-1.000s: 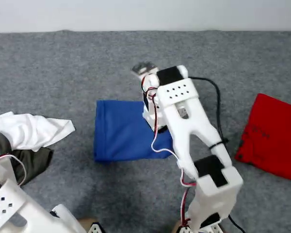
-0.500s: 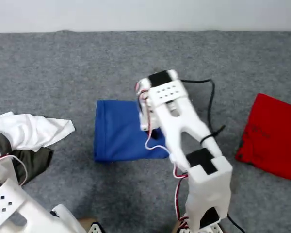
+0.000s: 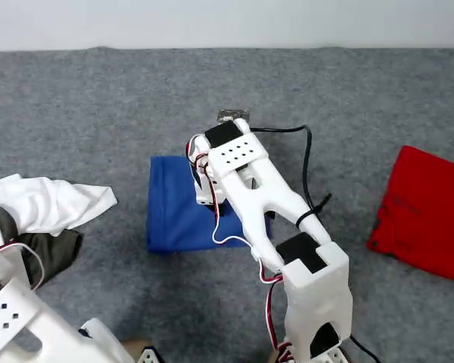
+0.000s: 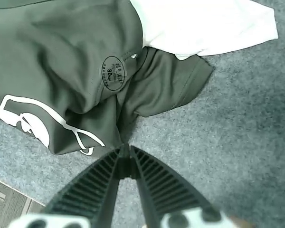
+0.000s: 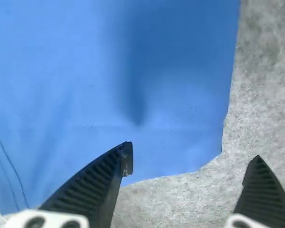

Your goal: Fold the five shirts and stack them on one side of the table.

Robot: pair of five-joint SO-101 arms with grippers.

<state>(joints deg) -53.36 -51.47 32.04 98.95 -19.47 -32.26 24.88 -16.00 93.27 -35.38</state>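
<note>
A folded blue shirt (image 3: 174,208) lies in the middle of the grey table, and my right arm (image 3: 246,178) leans over its right part. In the right wrist view my right gripper (image 5: 192,164) is open just above the blue shirt (image 5: 109,71), near one of its edges, with nothing between the fingers. A folded red shirt (image 3: 424,212) rests at the right side. At the left lie a crumpled white shirt (image 3: 49,204) and a dark green shirt (image 3: 49,253). My left gripper (image 4: 128,161) is shut and empty, close to the green shirt (image 4: 61,71) with its white print.
The grey carpet-like table surface (image 3: 98,106) runs back to a white wall. The white shirt (image 4: 199,23) overlaps the green one. My left arm's white body (image 3: 15,321) occupies the front left corner.
My right arm has turned its wrist and opened its gripper over the blue shirt's right part. The shirts and the left arm have stayed put.
</note>
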